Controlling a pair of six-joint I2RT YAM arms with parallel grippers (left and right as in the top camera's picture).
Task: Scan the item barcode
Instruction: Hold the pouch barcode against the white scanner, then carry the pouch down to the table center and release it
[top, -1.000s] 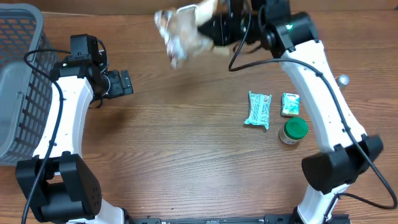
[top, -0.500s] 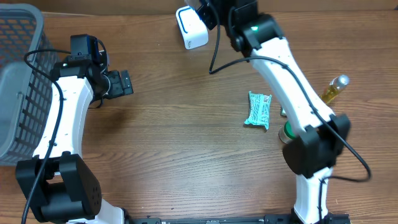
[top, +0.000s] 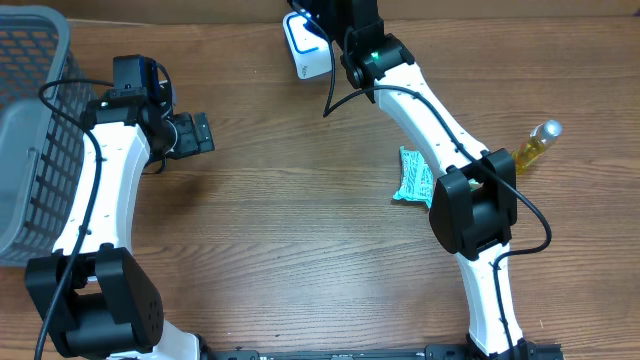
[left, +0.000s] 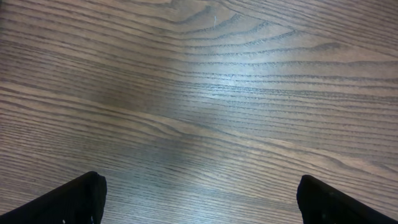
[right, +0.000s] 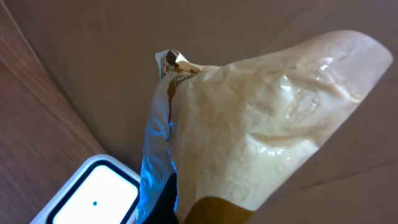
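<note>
From above, the left gripper (top: 200, 132) sits at the left of the frame over the brown wooden table (top: 280, 250), its jaws apart and holding nothing. A grey mesh plastic basket (top: 30, 130) fills the upper left corner. The right arm (top: 430, 120) reaches to the top centre, beside a white box-shaped scanner with a blue rim (top: 308, 50). A teal foil sachet (top: 412, 178) and a yellow clear bottle (top: 535, 145) lie at the right.

The left wrist view shows two black fingertips (left: 74, 198) spread wide over bare wood.

In the right wrist view, the right gripper (right: 166, 200) is clamped on a crinkled cream and silver foil packet (right: 249, 143), raised above the scanner at the lower left.
</note>
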